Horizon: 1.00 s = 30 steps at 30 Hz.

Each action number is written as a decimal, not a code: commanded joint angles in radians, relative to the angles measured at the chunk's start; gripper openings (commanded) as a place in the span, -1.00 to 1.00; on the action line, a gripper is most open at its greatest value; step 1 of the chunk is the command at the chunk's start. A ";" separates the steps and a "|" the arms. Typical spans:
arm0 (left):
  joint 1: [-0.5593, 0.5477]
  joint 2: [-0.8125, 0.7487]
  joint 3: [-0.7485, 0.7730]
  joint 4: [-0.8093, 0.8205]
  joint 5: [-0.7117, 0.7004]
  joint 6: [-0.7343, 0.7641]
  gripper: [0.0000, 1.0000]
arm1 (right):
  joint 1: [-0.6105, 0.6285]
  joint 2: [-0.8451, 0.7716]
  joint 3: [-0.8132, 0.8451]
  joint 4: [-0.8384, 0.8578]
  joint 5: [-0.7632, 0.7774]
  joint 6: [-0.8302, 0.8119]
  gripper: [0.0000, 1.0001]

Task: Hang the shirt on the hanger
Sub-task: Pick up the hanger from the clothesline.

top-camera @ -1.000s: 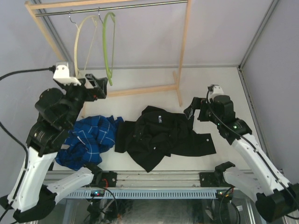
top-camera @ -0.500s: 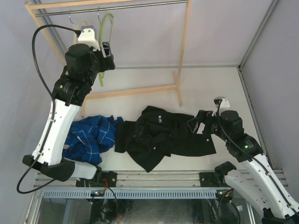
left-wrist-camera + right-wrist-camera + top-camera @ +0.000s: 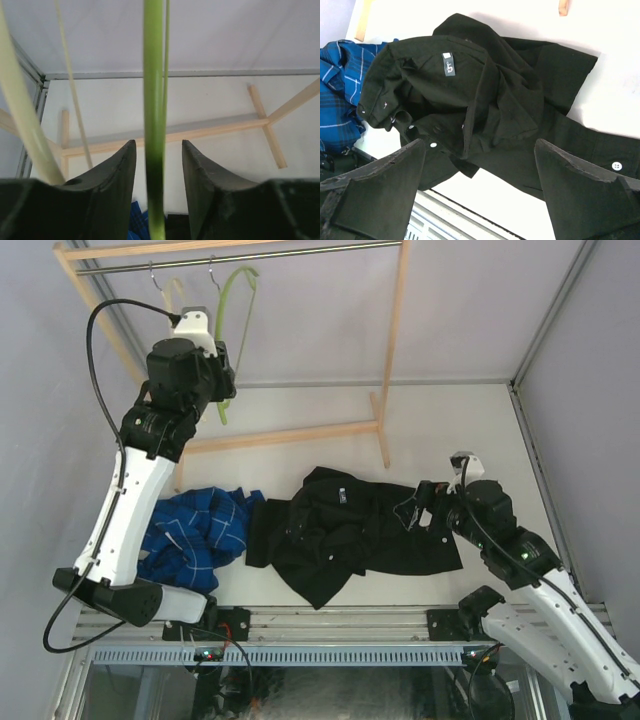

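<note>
Just right of the cream hanger [image 3: 20,115], the left gripper [image 3: 158,145] has narrowed around the hanger [image 3: 154,100] without touching it, while the right gripper [image 3: 479,145] gapes wide over the shirt [image 3: 470,90].

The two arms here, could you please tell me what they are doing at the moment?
The left gripper is up at the rack, its open jaws either side of the lime-green hanger, which hangs on the rail, not yet clamped. The right gripper hovers open over the black shirt, which lies crumpled on the table beside a blue plaid shirt. The shirt is not yet on the hanger.
</note>
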 commanded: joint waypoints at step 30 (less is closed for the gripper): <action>0.068 -0.187 -0.499 0.842 0.305 0.019 -1.00 | 0.139 0.059 -0.057 0.111 0.064 0.113 0.73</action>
